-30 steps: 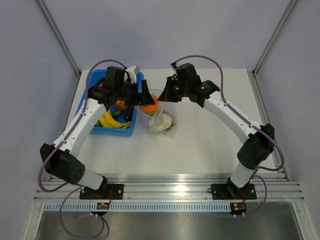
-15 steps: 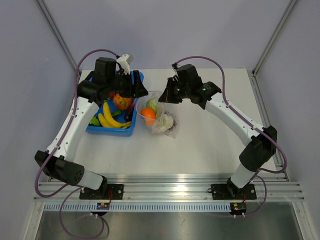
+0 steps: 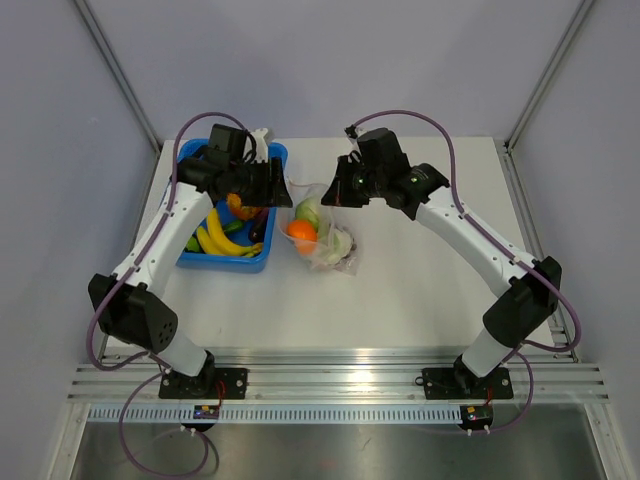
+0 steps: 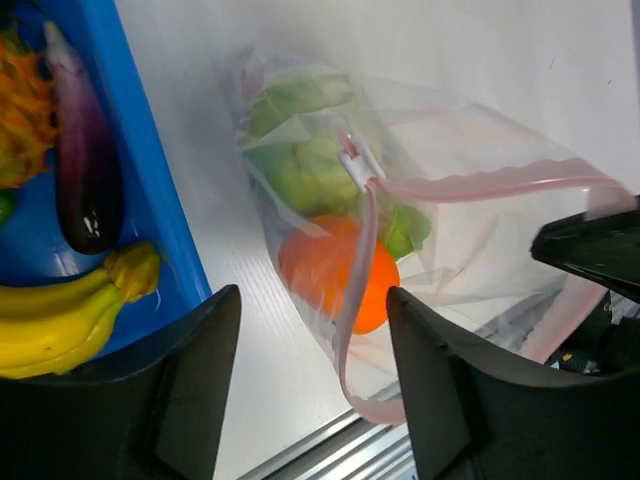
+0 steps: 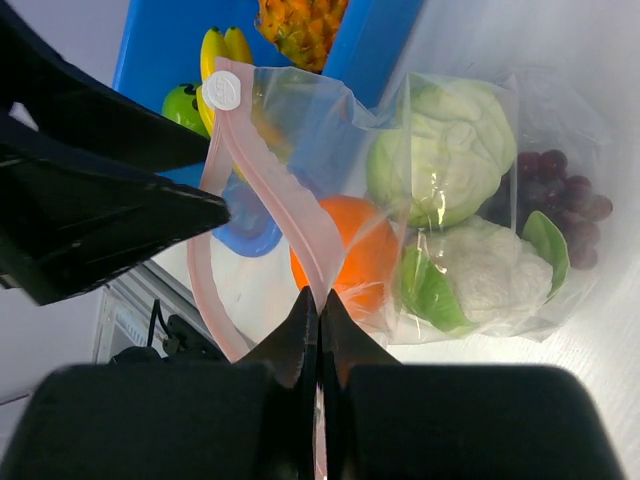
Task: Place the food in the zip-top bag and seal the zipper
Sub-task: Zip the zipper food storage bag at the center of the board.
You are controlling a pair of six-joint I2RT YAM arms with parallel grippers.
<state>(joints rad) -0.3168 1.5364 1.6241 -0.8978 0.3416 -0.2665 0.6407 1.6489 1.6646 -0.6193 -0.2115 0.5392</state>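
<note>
With orange (image 3: 300, 232) in zip-top bag (image 3: 332, 248), swings empty, closing left gripper (image 3: 275, 188) back toward tray (image 4: 152, 190); keeps zipper (image 5: 262, 190) pinched in right gripper (image 5: 318, 300)

Zip-top bag (image 3: 328, 245) on table (image 3: 420, 280) – orange (image 3: 300, 232), cabbage (image 3: 310, 212) inside; right claw (image 3: 338, 198) at its top edge; bananas (image 3: 220, 240) in blue tray (image 3: 230, 262).

The zip-top bag (image 4: 480, 230) is crinkly clear plastic; the tray (image 4: 150, 190) glossy blue plastic.

Bright, even light, faint shadows — the zip-top bag (image 4: 460, 230) beyond the jaws glints; near fingers (image 4: 150, 400) blur.
</note>
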